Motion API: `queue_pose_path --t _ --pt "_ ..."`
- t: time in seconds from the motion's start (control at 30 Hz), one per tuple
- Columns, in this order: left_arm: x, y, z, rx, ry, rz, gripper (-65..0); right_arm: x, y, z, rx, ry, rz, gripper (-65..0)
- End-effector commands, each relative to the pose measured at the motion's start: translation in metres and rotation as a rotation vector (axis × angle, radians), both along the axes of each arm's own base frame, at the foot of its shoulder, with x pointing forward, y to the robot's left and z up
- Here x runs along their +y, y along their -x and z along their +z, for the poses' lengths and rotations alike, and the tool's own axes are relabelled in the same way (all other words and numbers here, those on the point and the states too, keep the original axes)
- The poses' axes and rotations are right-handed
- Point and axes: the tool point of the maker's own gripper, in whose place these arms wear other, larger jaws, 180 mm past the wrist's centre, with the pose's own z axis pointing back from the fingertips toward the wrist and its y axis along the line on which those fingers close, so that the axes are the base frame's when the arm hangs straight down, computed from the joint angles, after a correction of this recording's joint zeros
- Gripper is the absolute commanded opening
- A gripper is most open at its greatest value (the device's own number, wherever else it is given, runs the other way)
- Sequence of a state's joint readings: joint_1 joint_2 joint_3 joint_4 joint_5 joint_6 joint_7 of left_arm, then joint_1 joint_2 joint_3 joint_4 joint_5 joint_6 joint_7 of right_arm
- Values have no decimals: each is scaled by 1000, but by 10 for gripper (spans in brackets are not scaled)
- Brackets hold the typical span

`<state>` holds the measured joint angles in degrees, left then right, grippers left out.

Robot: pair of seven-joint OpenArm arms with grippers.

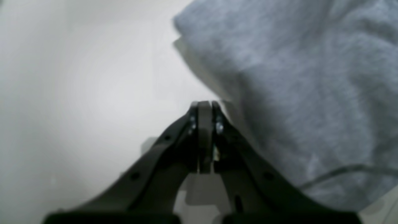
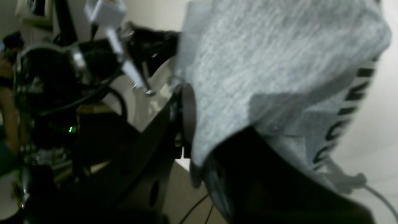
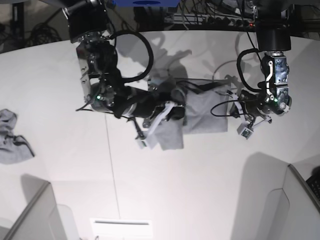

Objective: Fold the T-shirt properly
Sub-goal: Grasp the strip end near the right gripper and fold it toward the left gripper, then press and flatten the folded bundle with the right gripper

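Observation:
The heather-grey T-shirt (image 3: 205, 112) lies partly folded on the white table (image 3: 100, 165) at the middle of the base view. My right gripper (image 3: 176, 112) is shut on a fold of the T-shirt and holds it up, so a flap (image 3: 167, 136) hangs below it. In the right wrist view the cloth (image 2: 248, 62) drapes over the gripper (image 2: 189, 124), and black lettering (image 2: 348, 118) shows on its underside. My left gripper (image 1: 205, 104) is shut and empty, just left of the shirt's edge (image 1: 295, 93). In the base view this gripper (image 3: 234, 104) sits at the shirt's right edge.
A small crumpled grey cloth with dark trim (image 3: 12, 137) lies at the table's left edge. Grey panels stand at the bottom left (image 3: 35, 215) and bottom right (image 3: 287, 210). Cables (image 3: 220, 107) trail over the shirt's right side.

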<state>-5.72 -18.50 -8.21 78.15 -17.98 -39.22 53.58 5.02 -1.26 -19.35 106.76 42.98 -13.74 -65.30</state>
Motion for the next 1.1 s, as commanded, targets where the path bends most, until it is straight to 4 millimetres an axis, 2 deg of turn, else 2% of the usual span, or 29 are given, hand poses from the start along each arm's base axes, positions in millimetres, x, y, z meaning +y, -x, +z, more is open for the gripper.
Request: queue_pose_path --t 0.0,0.2,0.3,0.4,0.5,0.6,0.77,0.87,1.07 --pt "5 -7 9 -23 -18 -4 -650 11 -7 19 -53 -42 9 -650" --pt "11 5 2 2 -28 -2 -650 38 2 31 -77 -67 74 -650" --pt "11 7 1 6 -26 -2 -650 44 -7 36 -127 -82 54 -650" --pt "12 8 0 10 -32 -3 -650 50 -13 20 -115 -68 37 -650" --pt "10 10 1 5 -33 -10 -650 65 -8 2 -102 -43 62 -650" --pt "7 10 7 -15 -32 -22 -650 76 -11 -8 -131 -17 85 -650" --pt "15 19 14 -8 -92 -46 -650 83 -15 -13 -136 7 105 -650" --pt "30 26 22 -31 -102 2 -650 91 -20 -10 -135 4 107 -650" --pt "67 36 34 -57 -127 100 -650 103 -25 -23 -138 39 123 -650"
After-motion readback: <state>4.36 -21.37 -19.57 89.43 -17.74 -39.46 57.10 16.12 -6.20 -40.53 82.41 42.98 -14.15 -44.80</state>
